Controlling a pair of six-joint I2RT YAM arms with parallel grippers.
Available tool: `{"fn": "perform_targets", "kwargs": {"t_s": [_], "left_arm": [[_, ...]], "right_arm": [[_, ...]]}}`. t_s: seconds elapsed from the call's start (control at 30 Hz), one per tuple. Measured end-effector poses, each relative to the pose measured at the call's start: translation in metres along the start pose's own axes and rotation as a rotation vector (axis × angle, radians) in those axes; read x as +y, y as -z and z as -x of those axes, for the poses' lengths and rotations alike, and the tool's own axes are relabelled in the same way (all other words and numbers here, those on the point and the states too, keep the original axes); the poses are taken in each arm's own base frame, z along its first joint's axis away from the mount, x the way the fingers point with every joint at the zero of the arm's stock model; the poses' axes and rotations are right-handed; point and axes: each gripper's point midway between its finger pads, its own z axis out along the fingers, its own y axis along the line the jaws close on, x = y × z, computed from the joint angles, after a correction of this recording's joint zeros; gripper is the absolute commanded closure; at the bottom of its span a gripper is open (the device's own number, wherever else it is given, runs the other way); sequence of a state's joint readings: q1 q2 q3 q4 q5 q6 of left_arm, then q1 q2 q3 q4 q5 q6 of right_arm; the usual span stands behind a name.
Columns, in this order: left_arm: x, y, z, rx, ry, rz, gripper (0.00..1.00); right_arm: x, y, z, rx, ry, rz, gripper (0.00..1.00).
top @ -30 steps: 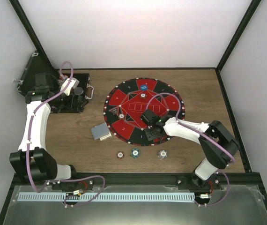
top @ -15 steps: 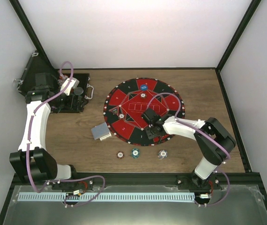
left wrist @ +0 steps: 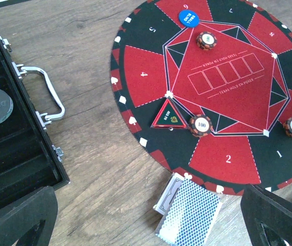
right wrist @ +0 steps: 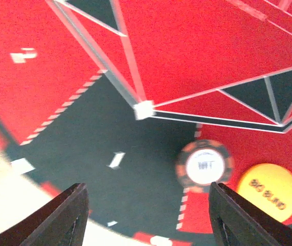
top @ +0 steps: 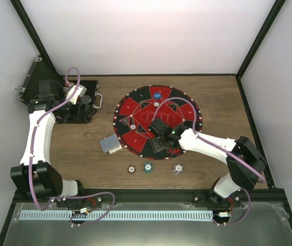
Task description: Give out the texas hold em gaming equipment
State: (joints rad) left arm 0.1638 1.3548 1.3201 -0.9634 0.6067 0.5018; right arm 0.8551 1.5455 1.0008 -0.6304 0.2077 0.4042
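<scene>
Right gripper [right wrist: 146, 205] hung open and empty over the mat [left wrist: 151, 66] printed "TEXAS HOLD EM POKER". It was short of a brown chip [right wrist: 205, 165] lying just beside the orange button [right wrist: 268, 192] marked "BIG BLIND", and it had slid toward the mat's near-left rim since half a second before. Seen from the left gripper [left wrist: 147, 228], also open and empty by the black case [left wrist: 13, 148], a blue button [left wrist: 188, 18] read "SMALL BLIND" by seat 6, a second chip [left wrist: 201, 124] read "100", and the card deck [left wrist: 189, 215] lay on the wood just off seat 2.
</scene>
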Motion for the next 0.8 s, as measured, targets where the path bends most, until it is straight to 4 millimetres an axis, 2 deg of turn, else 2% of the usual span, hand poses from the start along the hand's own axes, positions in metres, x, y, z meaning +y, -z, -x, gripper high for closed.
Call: {"fn": "perform_targets", "kwargs": {"t_s": [0.13,0.23,0.33,0.43,0.53,0.8], "left_arm": [[0.0,0.0,0.0,0.0,0.0,0.0,0.0],[0.0,0.0,0.0,-0.001,0.0,0.0,0.0],[0.0,0.0,0.0,-0.001,0.0,0.0,0.0],[0.0,0.0,0.0,-0.001,0.0,0.0,0.0],[0.0,0.0,0.0,-0.001,0.0,0.0,0.0],[0.0,0.0,0.0,-0.001,0.0,0.0,0.0]], "right_arm": [[0.045,0.027,-0.001,-0.037,0.055,0.087,0.29],[0.078,0.041,-0.014,-0.031,0.108,0.144,0.25],[0.101,0.047,-0.031,-0.003,0.159,0.176,0.24],[0.112,0.042,-0.045,0.037,0.191,0.186,0.24],[0.115,0.029,-0.056,0.086,0.203,0.173,0.25],[0.116,0.015,-0.066,0.132,0.209,0.154,0.3]]}}
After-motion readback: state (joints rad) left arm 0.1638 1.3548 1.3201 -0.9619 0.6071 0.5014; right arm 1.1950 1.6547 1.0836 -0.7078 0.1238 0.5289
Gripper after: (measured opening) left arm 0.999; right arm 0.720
